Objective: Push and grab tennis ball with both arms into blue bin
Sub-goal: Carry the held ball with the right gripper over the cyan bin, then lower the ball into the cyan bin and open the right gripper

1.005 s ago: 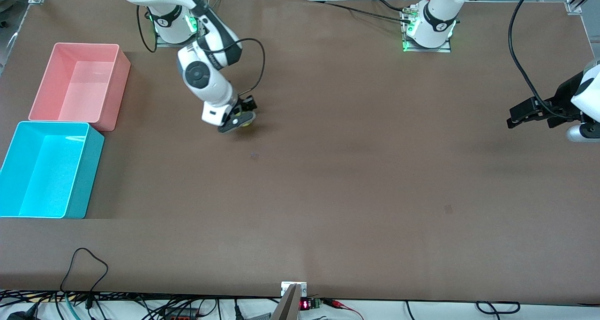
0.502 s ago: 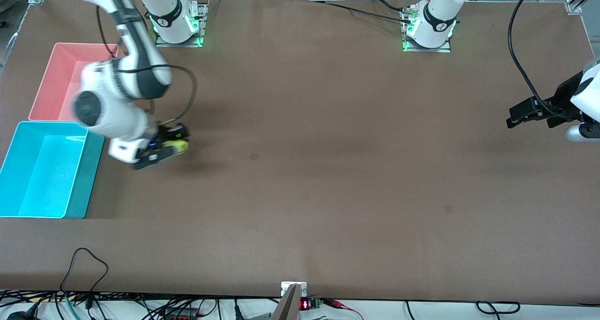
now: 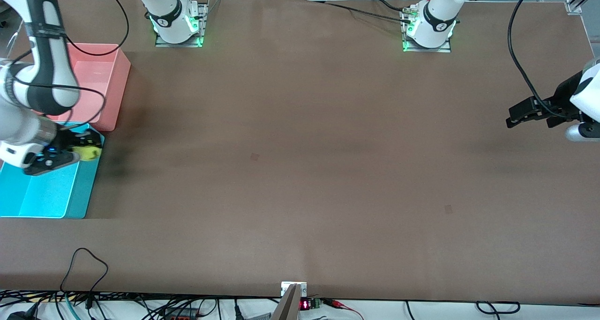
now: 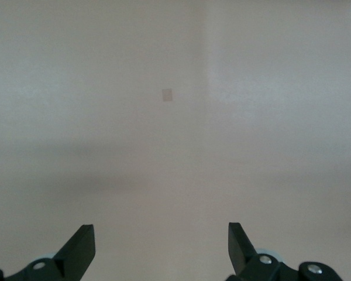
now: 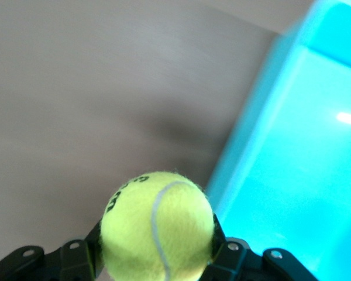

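Note:
My right gripper (image 3: 79, 152) is shut on the yellow-green tennis ball (image 3: 90, 152) and holds it over the rim of the blue bin (image 3: 28, 196) at the right arm's end of the table. In the right wrist view the ball (image 5: 157, 227) fills the space between the black fingers, with the blue bin (image 5: 304, 152) beside it. My left gripper (image 3: 518, 115) is open and empty, held above the table at the left arm's end; the left wrist view shows its fingertips (image 4: 82, 249) wide apart over bare table.
A pink bin (image 3: 115, 78) stands against the blue bin, farther from the front camera, partly covered by the right arm. Cables run along the table's front edge (image 3: 84, 259). A black cable hangs by the left arm (image 3: 515, 48).
My right arm has swung with the ball from mid-table toward the right arm's end and now holds it over the blue bin's rim. The left arm has not moved.

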